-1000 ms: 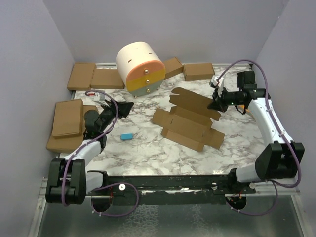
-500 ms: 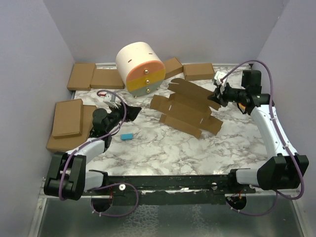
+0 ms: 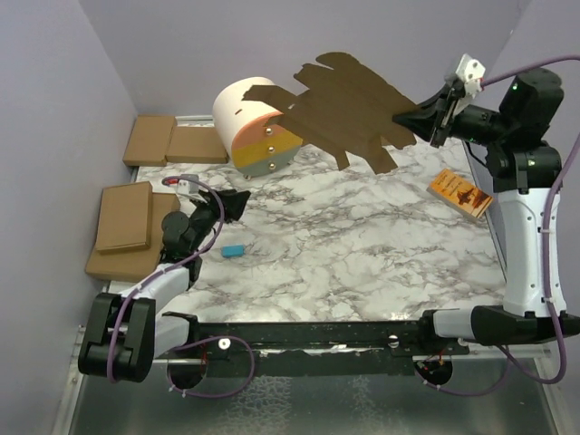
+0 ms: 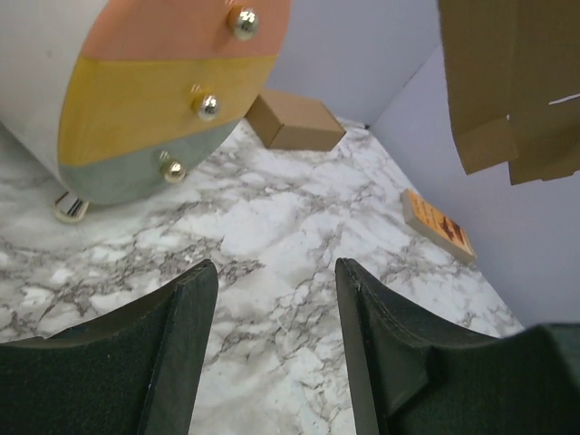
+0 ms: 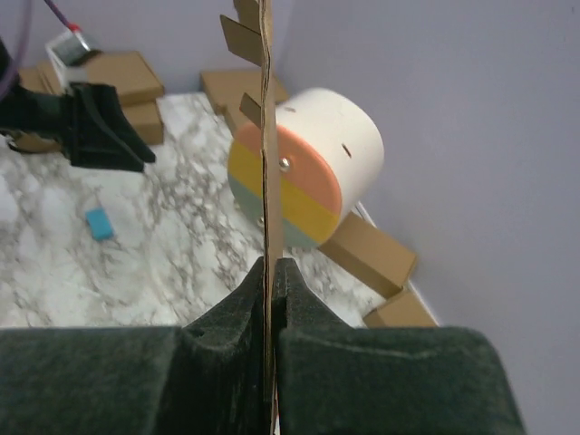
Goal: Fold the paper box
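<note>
Lifted off the marble table since a second ago: paper box, a flat unfolded sheet, now airborne at upper centre. Blue block, lower left. Left gripper just above it, fingers apart, empty. Orange booklet, right. Right gripper, upper right, clamped on the sheet's edge. Round drawer unit, back.

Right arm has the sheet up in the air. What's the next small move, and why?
Probably keep the paper box held up above the marble table: the right gripper pinches only one edge, the sheet hangs unsupported, and the open left gripper sits too low to help.
</note>
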Motion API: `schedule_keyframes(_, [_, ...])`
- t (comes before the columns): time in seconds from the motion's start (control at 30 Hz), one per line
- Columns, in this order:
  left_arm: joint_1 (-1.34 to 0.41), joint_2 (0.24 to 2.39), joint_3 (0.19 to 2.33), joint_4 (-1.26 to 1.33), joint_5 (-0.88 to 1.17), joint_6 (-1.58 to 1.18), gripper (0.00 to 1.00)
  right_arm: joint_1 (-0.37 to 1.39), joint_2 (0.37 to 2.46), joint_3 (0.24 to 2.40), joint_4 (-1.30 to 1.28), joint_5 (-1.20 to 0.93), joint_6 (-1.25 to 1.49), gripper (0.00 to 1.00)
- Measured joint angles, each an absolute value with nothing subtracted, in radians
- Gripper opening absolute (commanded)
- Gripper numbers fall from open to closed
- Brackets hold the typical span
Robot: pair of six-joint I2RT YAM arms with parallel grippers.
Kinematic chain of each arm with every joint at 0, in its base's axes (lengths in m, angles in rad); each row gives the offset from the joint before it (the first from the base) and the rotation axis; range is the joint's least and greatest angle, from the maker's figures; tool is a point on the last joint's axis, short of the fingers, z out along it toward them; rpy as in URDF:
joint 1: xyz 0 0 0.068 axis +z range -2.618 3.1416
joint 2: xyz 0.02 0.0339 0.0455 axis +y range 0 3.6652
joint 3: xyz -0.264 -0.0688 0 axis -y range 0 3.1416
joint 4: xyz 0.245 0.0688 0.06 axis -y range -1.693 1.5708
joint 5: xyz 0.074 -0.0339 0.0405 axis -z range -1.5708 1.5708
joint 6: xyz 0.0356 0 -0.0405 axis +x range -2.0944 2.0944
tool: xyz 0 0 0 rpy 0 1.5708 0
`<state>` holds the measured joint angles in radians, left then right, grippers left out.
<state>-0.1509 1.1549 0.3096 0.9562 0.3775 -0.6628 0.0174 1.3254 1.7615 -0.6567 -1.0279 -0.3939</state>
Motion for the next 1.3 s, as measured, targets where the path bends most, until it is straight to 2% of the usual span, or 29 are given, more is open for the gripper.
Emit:
schedule_keyframes(0.13, [-0.150, 1.181, 0.300, 1.096, 0.373, -0.701, 0.42, 0.016, 1.333, 1.868, -0.617, -1.128, -0.246, 0.01])
schedule_keyframes(0.27, [-0.154, 1.266, 0.310, 1.284, 0.382, -0.757, 0.42, 0.005, 1.349, 1.896, -0.539, -1.235, -0.085, 0.01])
schedule_keyframes(0.4, [-0.178, 1.363, 0.364, 1.464, 0.422, -0.833, 0.47, -0.010, 1.364, 1.884, -0.447, -1.312, 0.067, 0.01])
schedule_keyframes(0.63, [-0.239, 1.371, 0.393, 1.526, 0.532, -0.867, 0.74, -0.035, 1.367, 1.835, -0.330, -1.366, 0.228, 0.01])
schedule_keyframes(0.87, [-0.301, 1.294, 0.371, 1.534, 0.554, -0.809, 0.90, -0.039, 1.369, 1.805, -0.250, -1.393, 0.313, 0.01])
schedule_keyframes(1.1, [-0.325, 1.339, 0.410, 1.533, 0.530, -0.802, 0.90, -0.043, 1.369, 1.781, -0.214, -1.405, 0.352, 0.01])
schedule_keyframes(1.3, [-0.377, 1.344, 0.455, 1.534, 0.527, -0.810, 0.85, -0.047, 1.369, 1.779, -0.207, -1.405, 0.356, 0.01])
